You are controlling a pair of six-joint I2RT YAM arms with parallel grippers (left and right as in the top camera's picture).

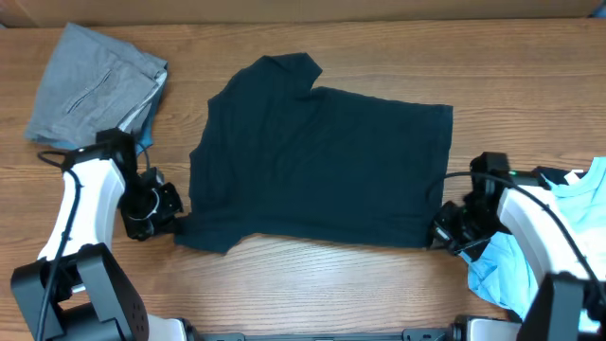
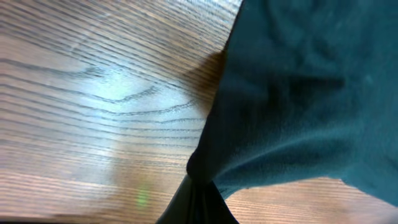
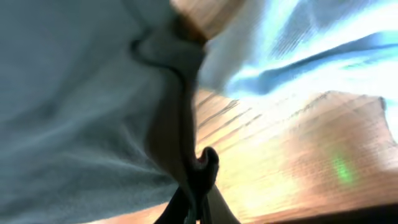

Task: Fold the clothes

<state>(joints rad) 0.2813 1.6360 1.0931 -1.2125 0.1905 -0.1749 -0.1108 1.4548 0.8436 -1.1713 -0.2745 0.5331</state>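
Black T-shirt [image 1: 322, 166] flat on table [image 1: 312, 284], btw grey garment [image 1: 90, 85] and lt-blue garment [image 1: 530, 256]. L gripper [image 1: 173, 221] pinched shut on its near-left corner, R gripper [image 1: 439, 233] likewise on near-right corner. Cloth prob. soft, light, floppy; will sag, so corner holds suit it.

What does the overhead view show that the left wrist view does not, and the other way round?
Only overhead: the whole dark T-shirt spread out, the grey garment at the far left, the light blue garment beside the right arm, and the left gripper and the right gripper at the shirt's two near corners. Only left wrist: close up, the cloth gathers into a tight pinch at the picture's lower edge. Both: the T-shirt and the wooden table.
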